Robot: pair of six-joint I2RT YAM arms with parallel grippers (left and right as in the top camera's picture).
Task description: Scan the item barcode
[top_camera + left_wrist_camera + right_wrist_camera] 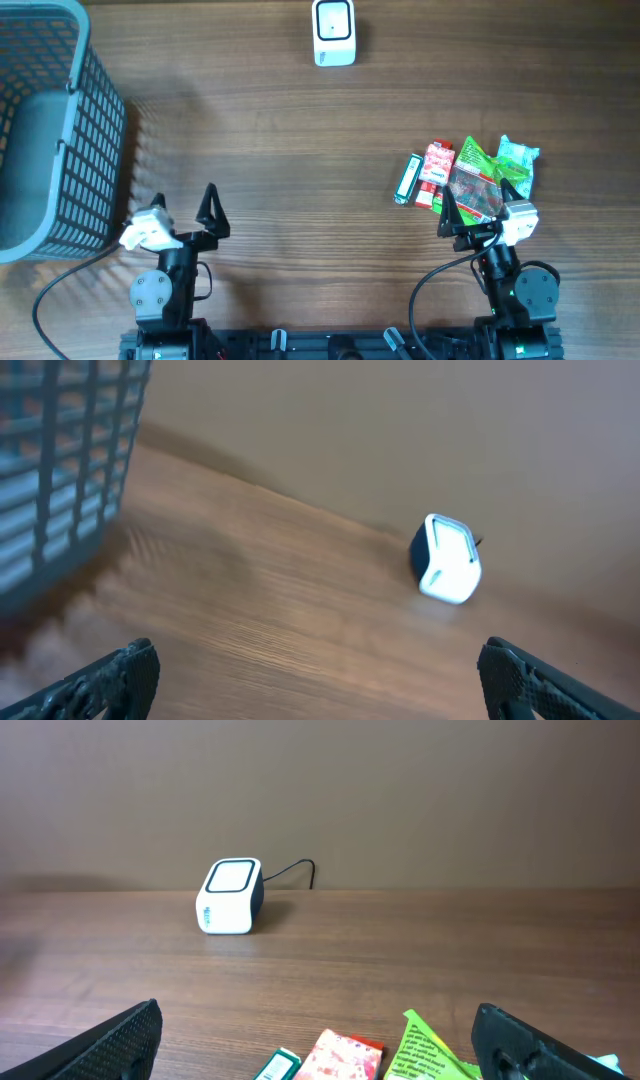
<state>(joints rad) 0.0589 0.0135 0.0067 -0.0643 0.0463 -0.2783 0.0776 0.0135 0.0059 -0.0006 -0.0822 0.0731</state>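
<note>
A small pile of items lies at the table's right: a green-and-white box (407,178), a red packet (435,164), a green packet (474,172) and a teal packet (518,160). The white barcode scanner (333,31) stands at the far middle edge. My right gripper (475,196) is open, hovering over the near edge of the pile with nothing held. Its wrist view shows the box (278,1067), red packet (345,1060) and green packet (425,1052) just below, with the scanner (230,896) beyond. My left gripper (184,198) is open and empty over bare wood, and its wrist view faces the scanner (447,558).
A large blue-grey mesh basket (60,120) fills the far left of the table, and its wall (60,460) shows in the left wrist view. Bare wood lies between the arms and the scanner. A cable runs from behind the scanner.
</note>
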